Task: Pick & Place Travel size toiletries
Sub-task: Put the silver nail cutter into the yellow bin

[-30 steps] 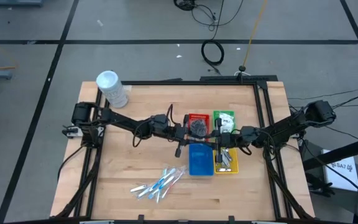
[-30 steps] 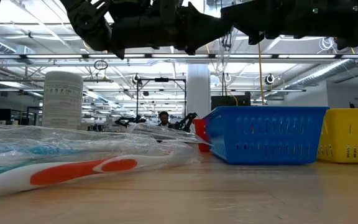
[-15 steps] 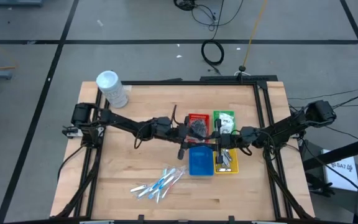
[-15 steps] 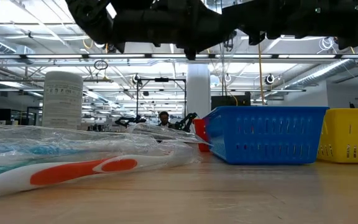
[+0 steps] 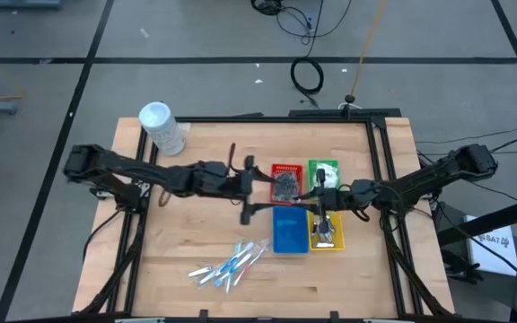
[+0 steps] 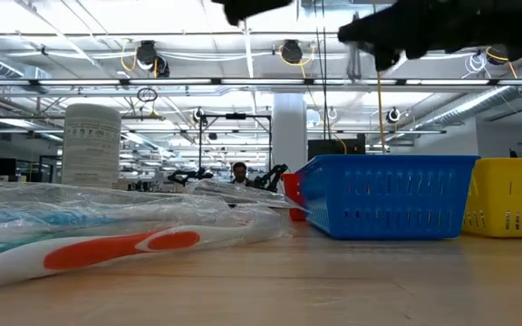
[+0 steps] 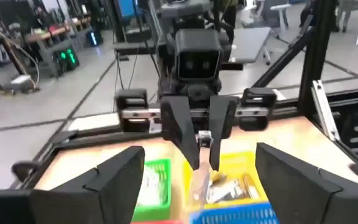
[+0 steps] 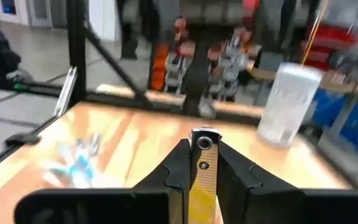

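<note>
High view: wooden bench (image 5: 196,229) carries four square trays in a block: red tray (image 5: 284,170), green tray (image 5: 324,168), blue tray (image 5: 287,231), yellow tray (image 5: 328,235). Dark grey bundles (image 5: 284,184) fill the red tray; white packets (image 5: 328,175) lie in the green one. A loose pile of clear-wrapped sticks (image 5: 229,264) lies on the bench near the blue tray. White tub (image 5: 162,127) stands at a far corner. Left gripper (image 5: 260,190) sits just beside the red tray. Right gripper (image 5: 317,205) hangs over the yellow tray.

Low view: wrapped sticks fill the foreground beside the blue tray.

Left wrist view: left fingers spread, released; the right gripper's fingers (image 7: 185,134) pinch a metal nail clipper over the yellow tray.

Right wrist view: fingers clenched on the nail clipper.
</note>
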{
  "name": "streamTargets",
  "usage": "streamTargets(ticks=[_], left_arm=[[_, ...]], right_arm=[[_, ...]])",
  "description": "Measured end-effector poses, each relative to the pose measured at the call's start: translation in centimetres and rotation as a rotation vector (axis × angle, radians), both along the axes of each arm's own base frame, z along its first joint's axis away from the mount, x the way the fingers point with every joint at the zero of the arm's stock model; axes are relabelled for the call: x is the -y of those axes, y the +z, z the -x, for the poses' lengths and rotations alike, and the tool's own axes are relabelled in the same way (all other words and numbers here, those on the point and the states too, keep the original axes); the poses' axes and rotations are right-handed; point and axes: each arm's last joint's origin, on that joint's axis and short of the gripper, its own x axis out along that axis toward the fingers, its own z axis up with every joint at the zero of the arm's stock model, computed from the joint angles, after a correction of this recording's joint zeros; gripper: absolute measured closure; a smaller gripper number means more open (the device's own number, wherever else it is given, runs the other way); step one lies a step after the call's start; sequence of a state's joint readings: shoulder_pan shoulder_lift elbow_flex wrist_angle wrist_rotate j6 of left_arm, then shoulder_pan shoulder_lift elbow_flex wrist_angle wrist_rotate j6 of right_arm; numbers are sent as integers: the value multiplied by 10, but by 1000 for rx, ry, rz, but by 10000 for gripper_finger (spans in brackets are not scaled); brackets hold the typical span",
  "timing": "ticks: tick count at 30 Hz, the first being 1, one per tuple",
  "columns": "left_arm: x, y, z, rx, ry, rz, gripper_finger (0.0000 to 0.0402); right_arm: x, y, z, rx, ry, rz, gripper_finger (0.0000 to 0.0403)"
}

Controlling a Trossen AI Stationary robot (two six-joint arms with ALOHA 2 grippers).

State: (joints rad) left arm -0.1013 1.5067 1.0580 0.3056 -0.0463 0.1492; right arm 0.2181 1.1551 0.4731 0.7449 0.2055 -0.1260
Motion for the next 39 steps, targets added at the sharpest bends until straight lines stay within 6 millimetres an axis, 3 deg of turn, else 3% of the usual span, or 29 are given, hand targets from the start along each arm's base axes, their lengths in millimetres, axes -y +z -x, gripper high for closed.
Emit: streamTargets(ticks=[4,12,16,22,28,32,39], left_arm=[[-4,15,29,-121,46,-2,91],[-8,5,53,-322,291,36,89],[-6,-16,56,-336,369,10,89],[-13,-70,72,-335,598,-19,89],[-15,-116,96,-283,768,-2,89],[-12,-124,101,-255,769,47,89],[-12,-124,100,-255,745,55,89]], right_arm=[[-5,2,16,-53,76,-87,366],[-19,-13,59,-159,192,-297,366],[-26,-31,74,-192,236,-382,366],[-28,-55,87,-262,200,-467,366],[-26,-62,90,-270,173,-466,366],[-26,-62,90,-270,177,-463,360],[-26,-62,90,-266,174,-461,299]])
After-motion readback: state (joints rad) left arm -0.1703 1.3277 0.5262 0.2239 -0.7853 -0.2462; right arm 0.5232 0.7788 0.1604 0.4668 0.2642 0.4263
